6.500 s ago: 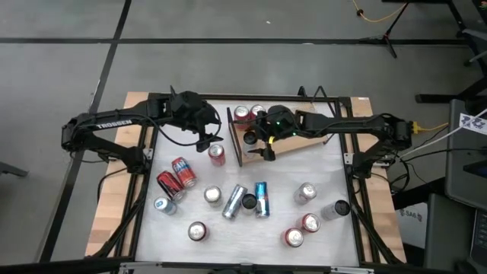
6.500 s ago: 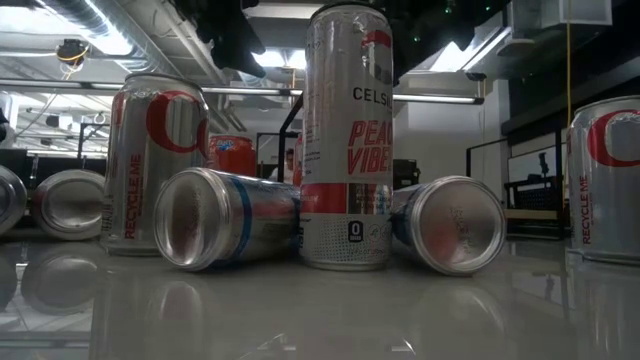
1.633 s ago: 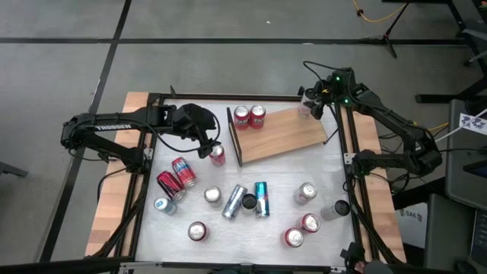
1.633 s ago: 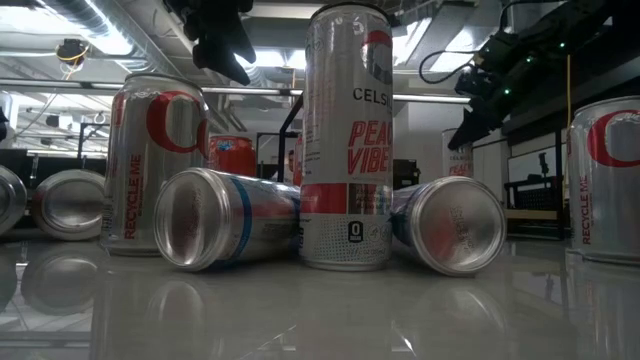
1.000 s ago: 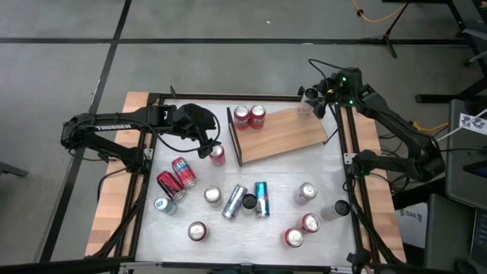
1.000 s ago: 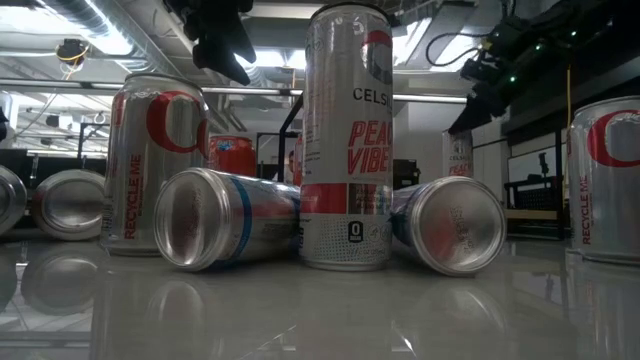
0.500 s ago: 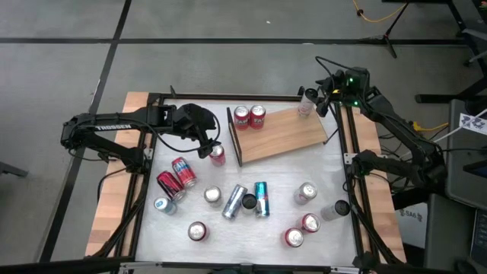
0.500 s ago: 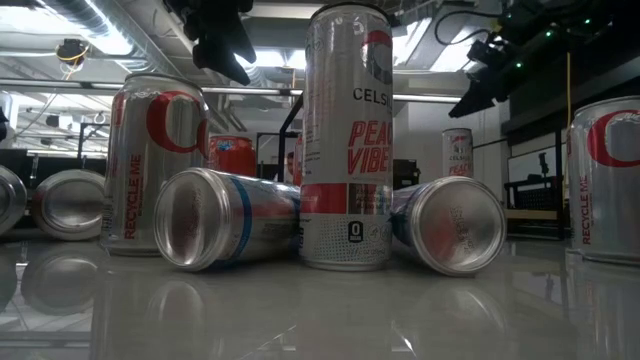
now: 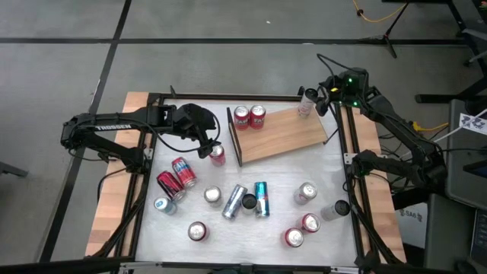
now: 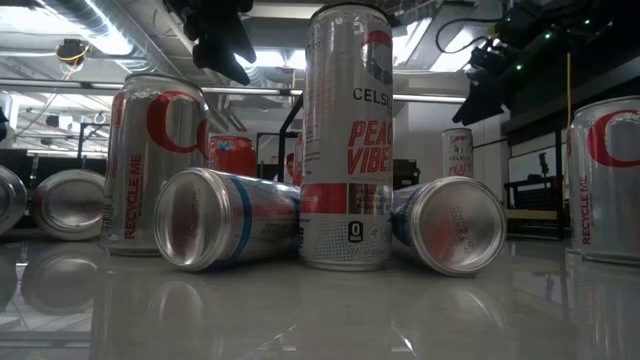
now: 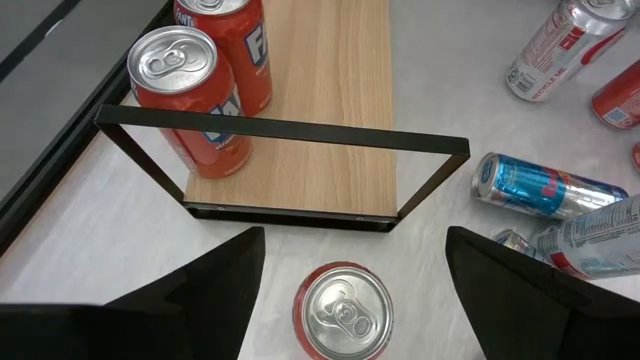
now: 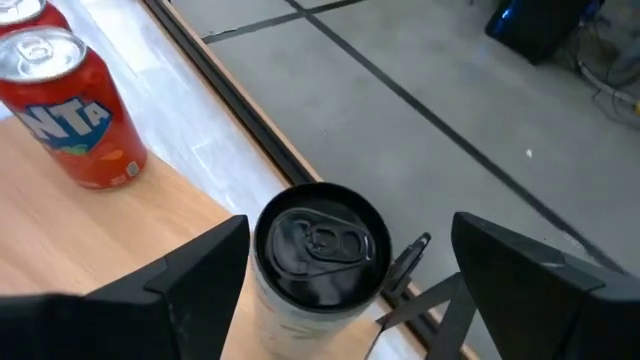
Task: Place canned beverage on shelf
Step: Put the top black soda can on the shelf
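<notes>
On the shelf [image 9: 285, 129] stand two orange cans [image 9: 249, 116] and a black-topped can [image 12: 318, 255] — right jaws apart above it, left jaws apart over a red can [image 11: 345, 312] — many remain on the table [image 9: 319, 164].

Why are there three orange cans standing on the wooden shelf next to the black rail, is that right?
Not quite. Only two orange cans stand on the wooden shelf by the black rail, as the left wrist view shows. The high view agrees.
</notes>
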`<state>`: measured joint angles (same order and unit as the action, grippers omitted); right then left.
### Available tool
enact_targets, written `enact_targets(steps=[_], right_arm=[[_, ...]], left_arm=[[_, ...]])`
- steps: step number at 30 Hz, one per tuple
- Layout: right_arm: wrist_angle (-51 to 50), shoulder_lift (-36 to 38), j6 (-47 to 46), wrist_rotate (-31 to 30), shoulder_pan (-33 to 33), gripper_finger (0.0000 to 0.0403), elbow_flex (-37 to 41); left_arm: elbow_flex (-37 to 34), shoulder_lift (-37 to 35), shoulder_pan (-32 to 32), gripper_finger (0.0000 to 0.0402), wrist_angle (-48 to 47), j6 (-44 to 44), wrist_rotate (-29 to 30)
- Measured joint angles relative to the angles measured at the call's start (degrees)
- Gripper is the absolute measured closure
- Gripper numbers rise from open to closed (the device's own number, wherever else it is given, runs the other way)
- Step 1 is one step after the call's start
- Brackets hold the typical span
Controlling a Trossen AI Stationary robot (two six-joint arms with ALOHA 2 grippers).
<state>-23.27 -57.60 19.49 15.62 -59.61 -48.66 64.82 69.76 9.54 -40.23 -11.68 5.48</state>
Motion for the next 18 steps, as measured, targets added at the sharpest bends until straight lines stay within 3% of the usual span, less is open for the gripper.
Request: enact_targets(steps=[10, 18], right_arm=[[0.56, 0.0, -14.68, -1.1, 0.2, 0.0065, -0.02], [1.64, 0.0, -20.55, -16.87, 10.06, 0.0065, -0.02]], left_arm=[[0.0, -0.02, 0.02, 0.0099, 0.0, 0.02, 0.0], [0.0, 0.0, 0.01, 0.0099, 0.0, 0.02, 0.01]])
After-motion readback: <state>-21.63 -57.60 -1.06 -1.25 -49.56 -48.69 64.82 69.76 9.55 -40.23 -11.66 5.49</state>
